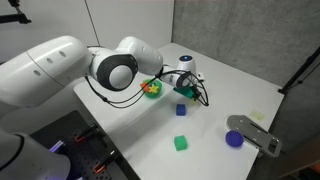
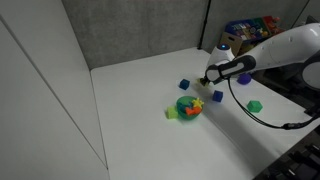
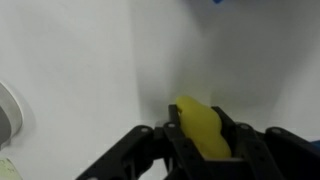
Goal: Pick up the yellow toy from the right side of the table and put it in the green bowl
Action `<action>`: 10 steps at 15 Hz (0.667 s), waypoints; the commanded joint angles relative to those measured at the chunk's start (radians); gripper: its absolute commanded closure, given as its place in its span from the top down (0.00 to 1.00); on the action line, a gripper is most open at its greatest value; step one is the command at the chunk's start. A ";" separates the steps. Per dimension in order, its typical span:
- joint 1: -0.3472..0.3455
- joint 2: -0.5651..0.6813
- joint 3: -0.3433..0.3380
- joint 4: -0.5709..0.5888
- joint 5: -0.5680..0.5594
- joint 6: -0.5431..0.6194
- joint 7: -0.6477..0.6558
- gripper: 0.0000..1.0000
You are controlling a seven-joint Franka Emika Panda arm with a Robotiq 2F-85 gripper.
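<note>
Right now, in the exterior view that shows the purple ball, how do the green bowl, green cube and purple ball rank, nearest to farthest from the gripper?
Measured from the gripper, which holds the yellow toy:
1. green bowl: beside it, toward the arm.
2. green cube: nearer the camera, at the table's front.
3. purple ball: also at the front, but farther sideways.

Yellow toy (image 3: 205, 130), green bowl (image 2: 180, 104), white table (image 2: 140, 90).
</note>
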 commanded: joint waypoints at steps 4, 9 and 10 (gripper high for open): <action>0.041 -0.185 0.044 -0.161 0.014 -0.032 -0.025 0.12; 0.019 -0.360 0.146 -0.317 0.016 -0.108 -0.064 0.12; 0.015 -0.392 0.164 -0.345 0.021 -0.130 -0.073 0.12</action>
